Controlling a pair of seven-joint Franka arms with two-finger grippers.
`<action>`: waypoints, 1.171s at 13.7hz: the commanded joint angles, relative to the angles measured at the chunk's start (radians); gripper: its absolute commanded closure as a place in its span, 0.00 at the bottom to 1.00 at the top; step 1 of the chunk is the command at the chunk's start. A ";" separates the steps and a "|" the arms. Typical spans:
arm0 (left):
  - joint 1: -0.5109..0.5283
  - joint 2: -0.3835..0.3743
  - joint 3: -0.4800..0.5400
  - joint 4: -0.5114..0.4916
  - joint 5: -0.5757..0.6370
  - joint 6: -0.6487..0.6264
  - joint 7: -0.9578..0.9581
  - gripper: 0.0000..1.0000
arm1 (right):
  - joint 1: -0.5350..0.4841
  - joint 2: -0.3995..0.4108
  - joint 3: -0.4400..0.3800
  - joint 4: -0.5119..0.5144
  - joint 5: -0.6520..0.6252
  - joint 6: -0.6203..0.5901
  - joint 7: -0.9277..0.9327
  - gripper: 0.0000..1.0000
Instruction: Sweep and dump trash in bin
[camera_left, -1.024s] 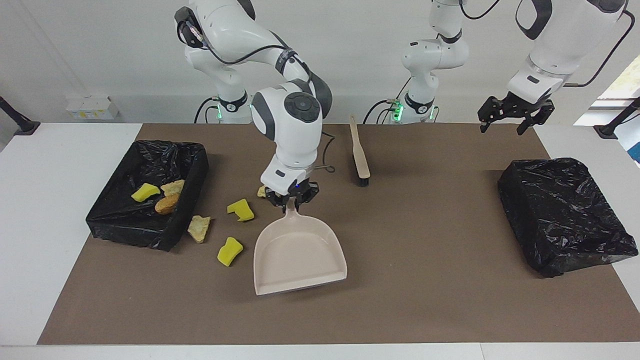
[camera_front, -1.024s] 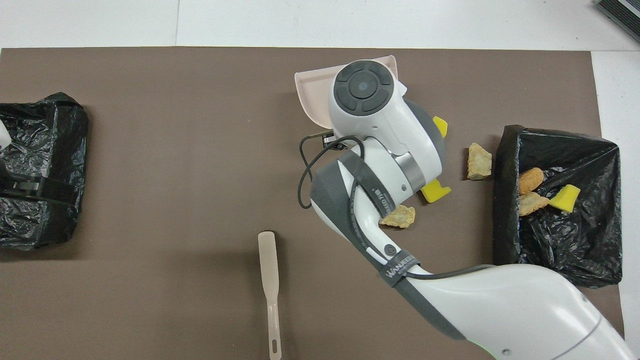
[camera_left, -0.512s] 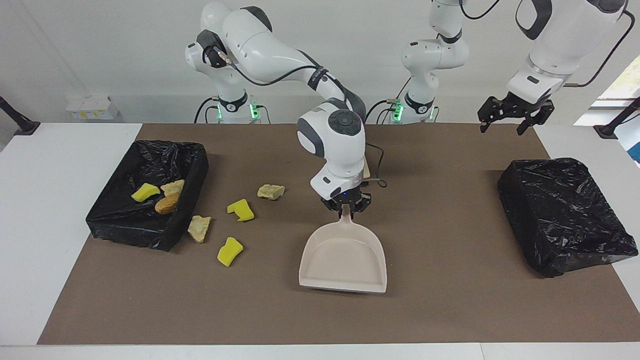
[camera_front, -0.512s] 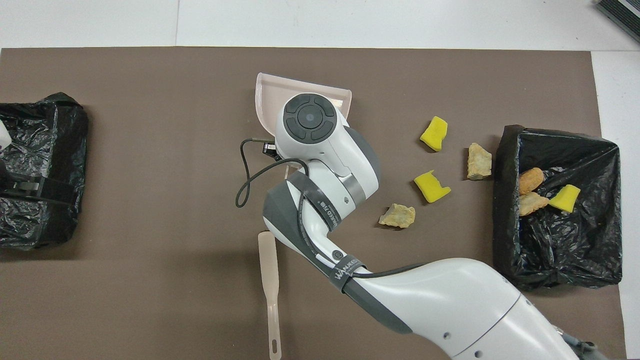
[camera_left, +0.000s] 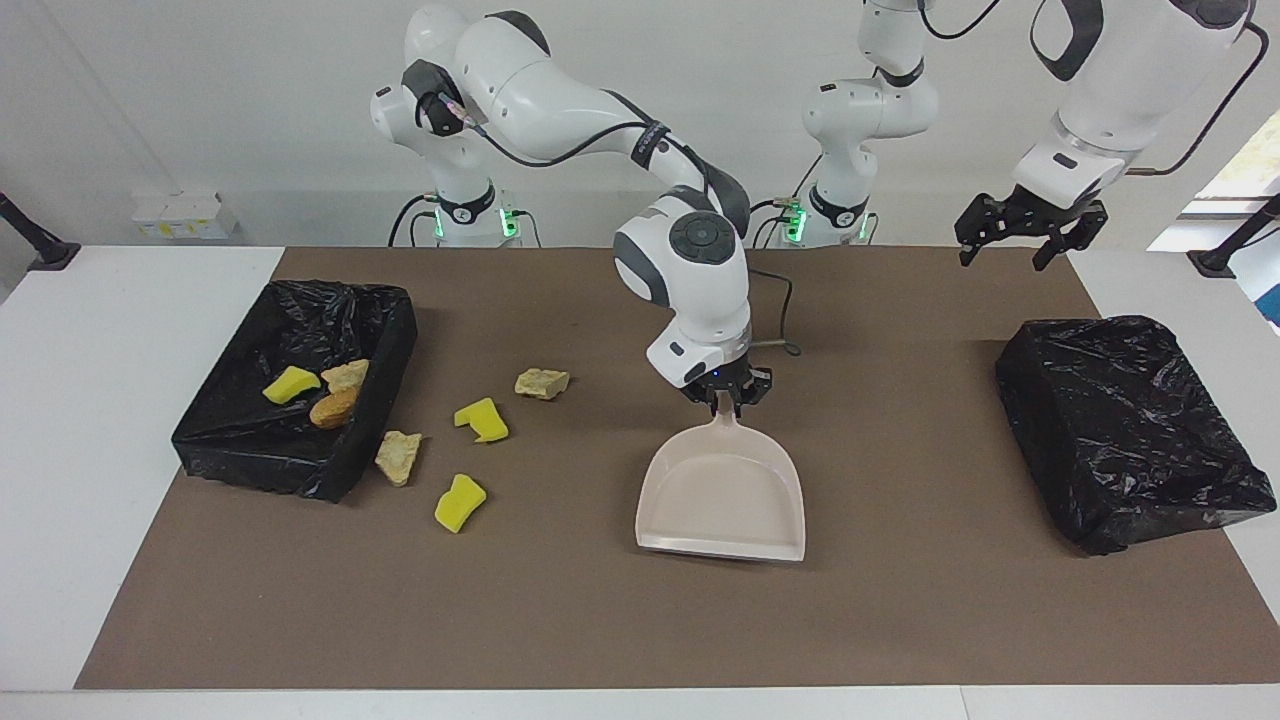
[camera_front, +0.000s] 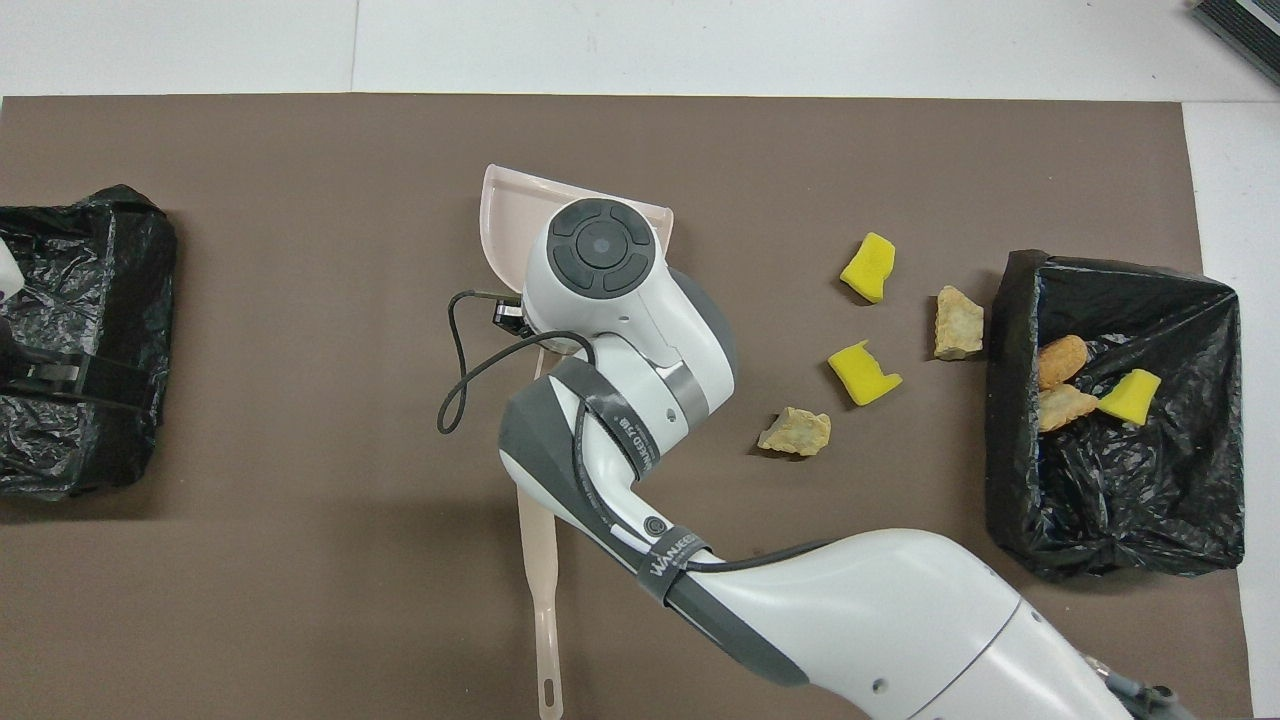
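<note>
My right gripper (camera_left: 723, 396) is shut on the handle of a pale pink dustpan (camera_left: 722, 495), which is low over the middle of the brown mat, mouth pointing away from the robots. In the overhead view the arm's wrist covers most of the dustpan (camera_front: 505, 210). The trash lies loose on the mat between dustpan and bin: yellow foam chunks (camera_left: 481, 420) (camera_left: 459, 502) and beige lumps (camera_left: 542, 383) (camera_left: 398, 456). Three more pieces (camera_left: 333, 408) lie in the open black-lined bin (camera_left: 300, 300) at the right arm's end. My left gripper (camera_left: 1020, 235) hangs open, waiting high over the table's left-arm end.
A box wrapped in black plastic (camera_left: 1130, 430) sits at the left arm's end of the mat. A pale long-handled brush (camera_front: 541, 590) lies on the mat nearer to the robots than the dustpan, partly under the right arm. A cable (camera_front: 455, 370) loops off the right wrist.
The right gripper has carried the dustpan sideways from beside the loose trash toward the table's middle, uncovering the beige and yellow pieces. The left arm has not moved.
</note>
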 joint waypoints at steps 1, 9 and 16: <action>0.015 -0.027 -0.009 -0.035 0.006 0.025 0.001 0.00 | -0.004 -0.010 0.005 -0.013 0.023 0.016 0.008 0.93; 0.015 -0.027 -0.009 -0.035 0.005 0.026 0.001 0.00 | -0.011 -0.039 0.003 -0.065 0.020 0.007 -0.096 0.44; 0.001 0.017 -0.009 -0.014 -0.005 0.080 0.004 0.00 | -0.031 -0.206 0.017 -0.074 0.052 -0.181 -0.115 0.00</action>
